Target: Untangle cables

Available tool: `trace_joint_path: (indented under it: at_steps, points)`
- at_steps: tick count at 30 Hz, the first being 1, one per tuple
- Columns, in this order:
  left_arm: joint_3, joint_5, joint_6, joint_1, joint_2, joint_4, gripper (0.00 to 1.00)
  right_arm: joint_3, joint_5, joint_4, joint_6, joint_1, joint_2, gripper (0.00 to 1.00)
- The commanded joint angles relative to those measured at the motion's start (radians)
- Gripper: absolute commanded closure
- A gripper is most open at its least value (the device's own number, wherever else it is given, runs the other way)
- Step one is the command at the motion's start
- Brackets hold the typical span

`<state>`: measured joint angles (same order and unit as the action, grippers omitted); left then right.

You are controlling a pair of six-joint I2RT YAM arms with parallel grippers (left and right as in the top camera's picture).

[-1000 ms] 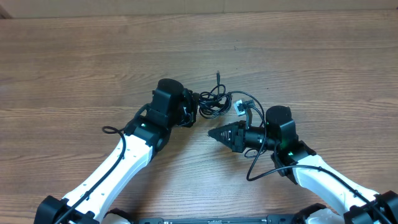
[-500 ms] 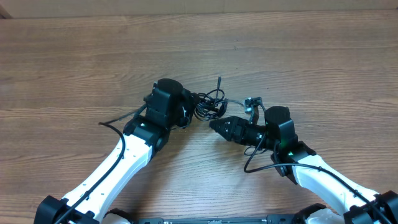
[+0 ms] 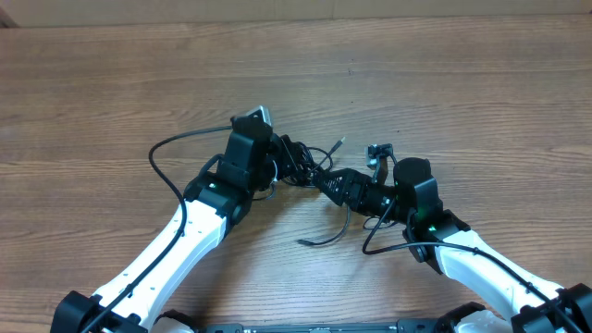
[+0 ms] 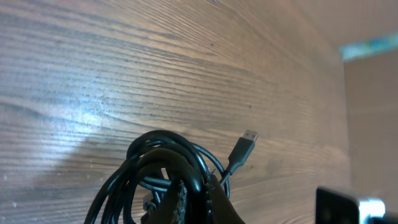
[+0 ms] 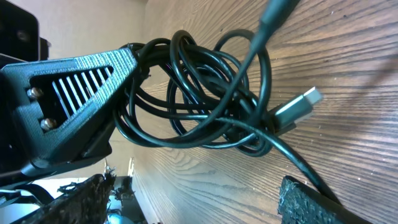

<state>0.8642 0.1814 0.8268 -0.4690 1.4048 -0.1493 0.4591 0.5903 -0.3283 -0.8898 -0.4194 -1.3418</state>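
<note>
The black left end effector [image 3: 285, 166] is clamped shut on a tangle of thin black flexible cables [image 3: 305, 159], which it holds bunched in loops near the middle of the brown wood-grain counter [image 3: 444, 83]. A silvery flat plug [image 5: 308, 98] pokes out of the bunch on its right side. The right end effector [image 3: 326, 181] sits right against the tangle, its rough black fingers [image 5: 311, 199] spread wide apart with one strand running between them, gripping nothing.

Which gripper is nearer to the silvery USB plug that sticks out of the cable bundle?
Right. The right gripper stands open just beside the plug; the left gripper clamps the bundle on its far side.
</note>
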Motion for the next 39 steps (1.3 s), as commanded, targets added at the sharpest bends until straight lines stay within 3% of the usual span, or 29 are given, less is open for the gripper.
trace_joint_path:
  at_steps: [1,7,14,28,34,39]
  points:
    - [0.008,0.029,-0.183,0.004,-0.012,0.004,0.96,0.010,-0.031,-0.005,0.004,0.000,0.004,0.15]
    - [0.008,0.035,-0.369,0.004,-0.012,-0.012,0.96,0.009,-0.052,0.005,0.121,0.000,0.004,0.15]
    - [0.008,0.214,-0.561,0.004,-0.012,-0.015,0.96,0.009,-0.059,0.005,0.272,0.000,0.004,0.19]
    - [0.008,0.238,-0.570,0.004,-0.012,-0.015,0.96,0.009,0.066,0.005,0.543,0.000,0.004,0.19]
    - [0.008,0.301,-0.608,0.003,-0.012,-0.007,0.96,0.009,0.041,0.007,0.558,0.000,0.004,0.21]
    - [0.008,0.239,-0.594,0.004,-0.012,-0.027,0.96,0.008,0.034,-0.013,0.558,0.000,0.004,0.21]
